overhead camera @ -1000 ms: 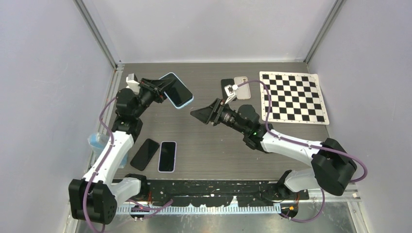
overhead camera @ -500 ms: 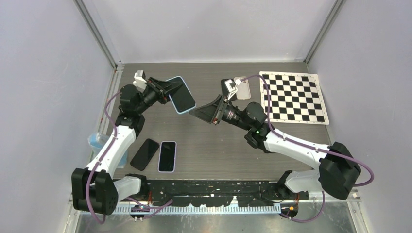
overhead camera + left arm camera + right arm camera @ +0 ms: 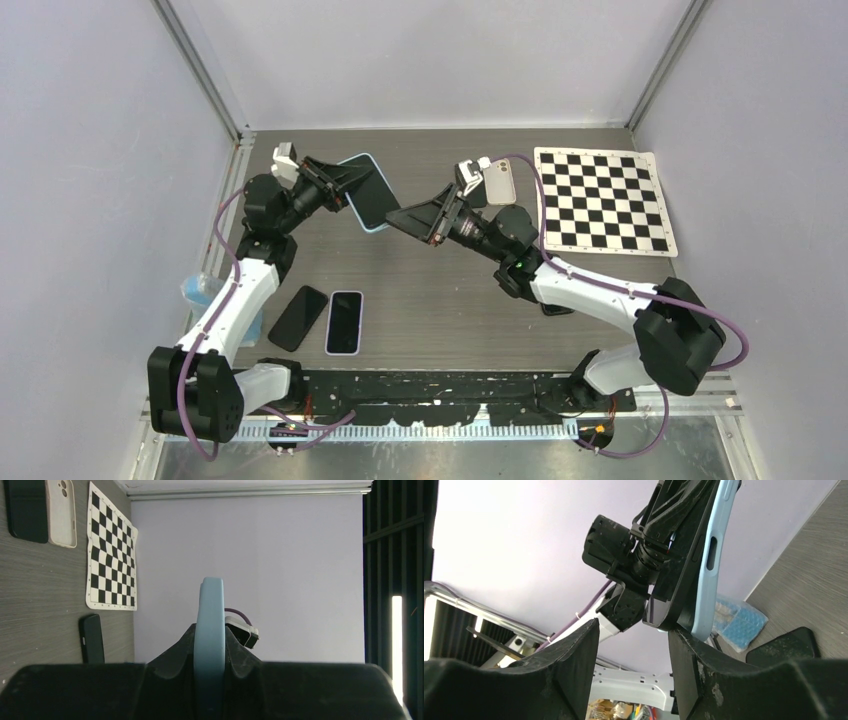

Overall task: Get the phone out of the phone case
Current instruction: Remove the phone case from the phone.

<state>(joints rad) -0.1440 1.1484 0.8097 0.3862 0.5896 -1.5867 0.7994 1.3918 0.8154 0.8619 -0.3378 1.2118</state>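
A black phone (image 3: 372, 198) sits in a light blue case (image 3: 352, 162) and is held up off the table, tilted. My left gripper (image 3: 340, 186) is shut on it; in the left wrist view the case's blue edge (image 3: 210, 630) stands between the jaws. My right gripper (image 3: 400, 219) is open, its tips right at the phone's lower right corner. In the right wrist view the phone (image 3: 679, 580) in its blue case (image 3: 716, 565) sits just above my open right fingers (image 3: 684, 655), one finger close to the case's bottom corner.
A black phone (image 3: 298, 317) and a cased phone (image 3: 344, 322) lie at front left. A beige case (image 3: 499, 181) lies beside a checkerboard mat (image 3: 603, 200) at the back right. A blue packet (image 3: 200, 292) lies by the left wall. A dark phone (image 3: 92, 637) lies near the mat.
My right gripper has moved left and up toward the phone until its open tips reach the phone's corner. My left gripper turned the phone slightly, then held still.
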